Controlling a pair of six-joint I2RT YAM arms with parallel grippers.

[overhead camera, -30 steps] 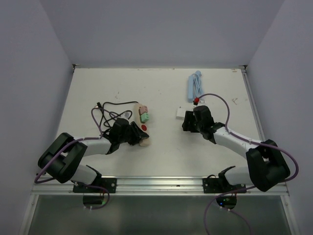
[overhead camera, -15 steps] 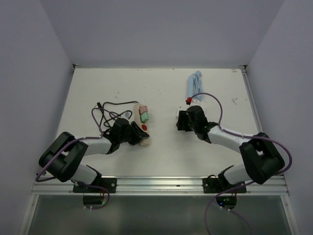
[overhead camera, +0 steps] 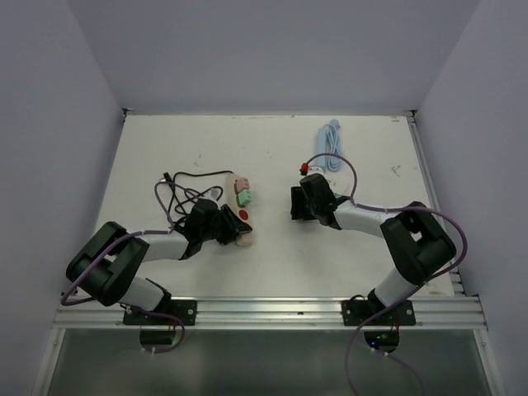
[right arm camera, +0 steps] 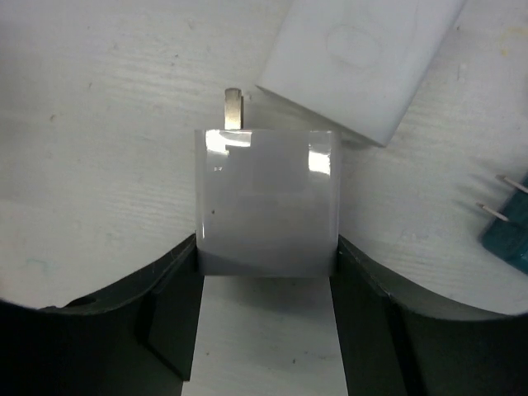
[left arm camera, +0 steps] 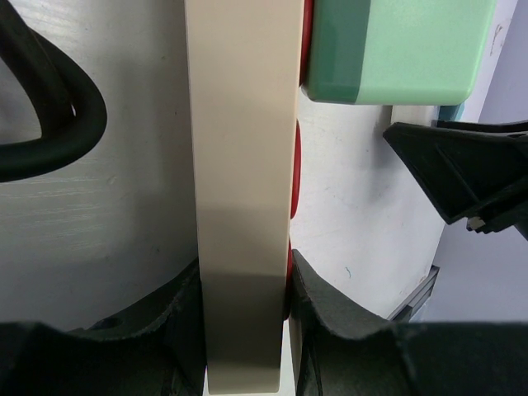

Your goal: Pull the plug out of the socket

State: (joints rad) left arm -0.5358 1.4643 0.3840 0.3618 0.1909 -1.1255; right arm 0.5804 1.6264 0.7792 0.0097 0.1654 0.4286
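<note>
The cream power strip (overhead camera: 240,223) lies left of centre, with a green plug (overhead camera: 244,196) in it and a red switch (overhead camera: 244,216) below. My left gripper (overhead camera: 233,229) is shut on the strip's near end; in the left wrist view the fingers (left arm camera: 322,313) press both sides of the strip (left arm camera: 243,165), and the green plug (left arm camera: 396,49) sits on its face. My right gripper (overhead camera: 295,206) is shut on a white plug (right arm camera: 266,202) with one metal pin showing (right arm camera: 233,99), low over the table.
A white block (right arm camera: 359,58) lies just beyond the white plug. A teal piece with two metal pins (right arm camera: 507,231) shows at the right edge of the right wrist view. A black cable (overhead camera: 186,186) coils left of the strip. A blue cable bundle (overhead camera: 330,142) lies at the back.
My right gripper has moved left across the table toward the power strip and now covers the white block. The left gripper and the strip have not moved.
</note>
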